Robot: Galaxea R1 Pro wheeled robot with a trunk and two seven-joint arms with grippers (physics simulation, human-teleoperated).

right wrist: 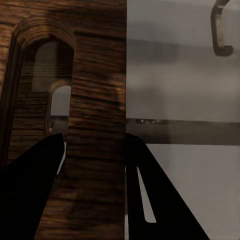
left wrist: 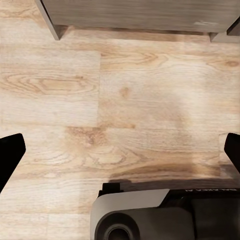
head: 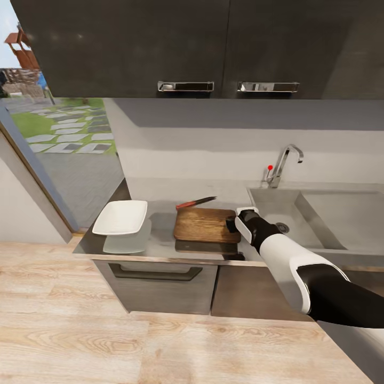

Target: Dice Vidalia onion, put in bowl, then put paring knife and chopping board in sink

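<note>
- In the kitchen, the right tool [head: 232, 223] reaches the chopping board [head: 205, 224] at its edge nearest the sink [head: 341, 213]; in the right wrist view its two dark fingers [right wrist: 30, 185] straddle the strip of wood beside the slot-shaped handle hole [right wrist: 47, 65], pinching the chopping board.
- The board is held a little above the countertop [head: 160, 240], between the white bowl [head: 121, 217] and the sink, with the paring knife [head: 196, 202] just behind its far edge.
- Judged from its look, the board is stiff, fairly heavy for a one-sided pinch and likely to sag or swing when lifted; the handle end is the sensible hold.
- The left tool [left wrist: 120, 150] hangs spread over the wooden floor [left wrist: 125, 100], holding nothing.
- No onion or dice can be made out on the board or in the bowl; the arm hides part of the basin.
</note>
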